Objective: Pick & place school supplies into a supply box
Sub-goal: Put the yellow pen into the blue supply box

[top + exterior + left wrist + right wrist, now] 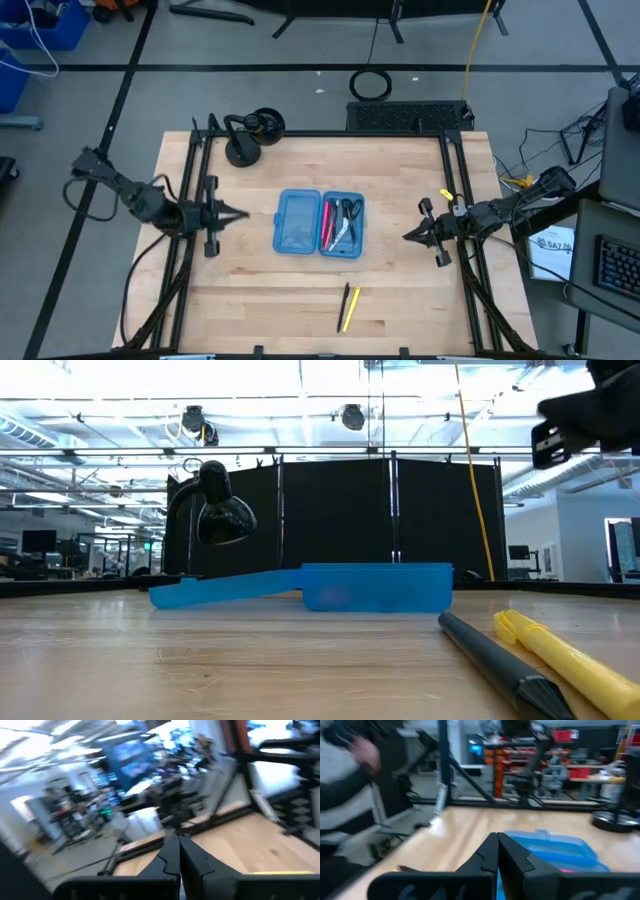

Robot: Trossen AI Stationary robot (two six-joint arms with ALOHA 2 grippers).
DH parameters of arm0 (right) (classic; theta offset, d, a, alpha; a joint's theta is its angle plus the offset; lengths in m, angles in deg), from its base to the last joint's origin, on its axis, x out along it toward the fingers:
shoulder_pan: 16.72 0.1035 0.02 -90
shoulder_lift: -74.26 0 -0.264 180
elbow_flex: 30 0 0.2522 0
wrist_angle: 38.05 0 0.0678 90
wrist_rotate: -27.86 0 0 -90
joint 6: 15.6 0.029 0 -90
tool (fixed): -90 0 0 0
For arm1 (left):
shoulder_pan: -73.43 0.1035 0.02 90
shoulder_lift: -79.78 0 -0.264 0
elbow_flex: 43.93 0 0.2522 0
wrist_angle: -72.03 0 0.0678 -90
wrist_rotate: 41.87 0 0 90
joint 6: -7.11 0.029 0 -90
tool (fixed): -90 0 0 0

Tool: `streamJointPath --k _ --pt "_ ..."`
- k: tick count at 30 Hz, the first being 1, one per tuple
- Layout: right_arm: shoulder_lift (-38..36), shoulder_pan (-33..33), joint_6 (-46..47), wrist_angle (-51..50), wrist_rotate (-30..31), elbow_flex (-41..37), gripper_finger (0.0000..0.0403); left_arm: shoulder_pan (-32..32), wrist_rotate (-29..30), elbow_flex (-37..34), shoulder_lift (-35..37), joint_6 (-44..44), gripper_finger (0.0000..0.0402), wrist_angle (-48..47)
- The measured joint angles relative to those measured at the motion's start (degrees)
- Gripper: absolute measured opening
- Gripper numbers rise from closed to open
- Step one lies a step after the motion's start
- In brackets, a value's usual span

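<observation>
The blue supply box (pixel 319 223) lies open in the table's middle, both halves flat; the right half holds pink pens and black-handled scissors (pixel 347 218). It shows in the low view (pixel 375 587) and the right wrist view (pixel 555 849). A black pen and a yellow pen (pixel 347 306) lie near the table's near edge, close in the low view (pixel 560 655). My left gripper (pixel 243 214) hovers left of the box, shut and empty (pixel 178 851). My right gripper (pixel 405 237) hovers right of the box, shut and empty (pixel 497 851).
A black desk lamp (pixel 250 137) stands at the far left of the table, behind the box in the low view (pixel 215 510). Black frame rails run along both table sides (pixel 195 200). Bare wood lies between the box and the two pens.
</observation>
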Motion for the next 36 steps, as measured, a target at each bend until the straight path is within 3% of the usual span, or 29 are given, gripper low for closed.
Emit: streamJointPath --k 4,7,11,15,19,24,29,32,36 --pt "2.43 0.0 -1.61 5.77 -4.75 0.05 0.0 4.65 -2.63 -10.83 7.81 -5.0 0.0002 3.09" --pt "5.14 0.02 -3.56 9.09 -3.09 1.37 0.0 7.16 -6.45 -18.07 13.35 -8.55 0.0001 5.13" --pt "13.02 0.02 -7.48 6.95 1.82 9.23 0.0 9.44 -6.28 -25.27 18.17 -12.25 0.0001 8.88" --pt "26.41 0.02 -8.34 -7.28 10.23 24.5 0.0 11.42 -5.99 -30.78 19.05 -13.25 0.0005 11.52" --pt "41.95 -1.84 0.27 -27.45 20.37 44.72 0.0 13.56 -5.95 -34.24 19.01 -13.84 0.0007 15.34" --pt "59.1 -6.54 9.39 -53.09 14.41 69.0 0.0 16.35 -6.04 -36.91 18.99 -15.29 0.0004 21.24" --pt "72.78 -4.66 11.3 -73.06 10.2 86.36 0.0 18.26 -6.14 -37.13 18.97 -16.69 0.0026 20.22" --pt "79.12 -1.05 11.6 -78.77 9.93 92.04 0.0 18.54 -6.21 -37.13 18.97 -16.73 0.0031 17.89" --pt "85.35 3.47 5.84 -78.57 6.42 94.05 0.0 18.52 -7.38 -37.13 18.97 -14.82 0.003 14.16"
